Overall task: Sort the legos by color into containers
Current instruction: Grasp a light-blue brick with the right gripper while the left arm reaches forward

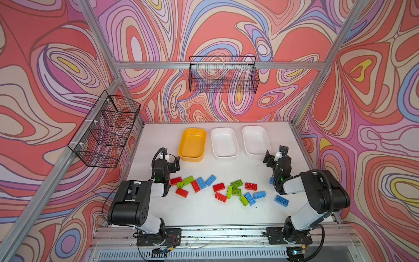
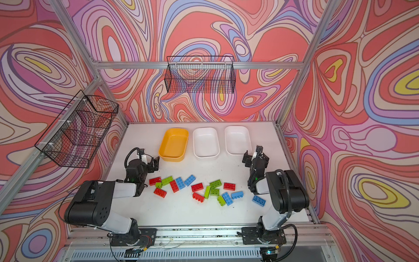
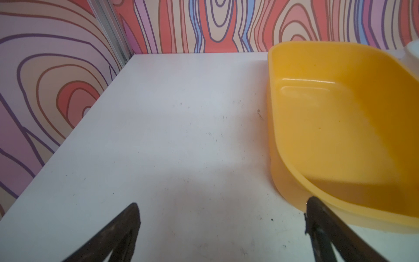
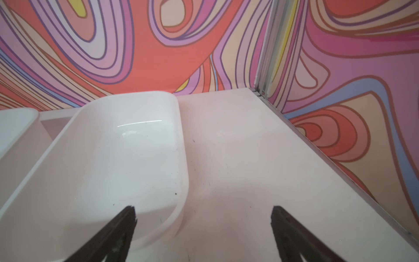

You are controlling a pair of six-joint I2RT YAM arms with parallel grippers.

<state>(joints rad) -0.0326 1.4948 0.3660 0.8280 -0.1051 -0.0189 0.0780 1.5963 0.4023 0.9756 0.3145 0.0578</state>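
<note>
legos (image 1: 218,187) scattered mid-frame on surface (image 1: 204,211); none binned | containers (image 1: 224,156) empty, rowed above, likely one per colour | left gripper (image 1: 172,160), right gripper (image 1: 274,156) wide apart, empty; probably staged for the first pick

We can read no text, label, brand, number or sign in any of the views. The studs of the legos (image 1: 218,187) are too small in both top views for us to tell whether a mark stands on them.
</note>
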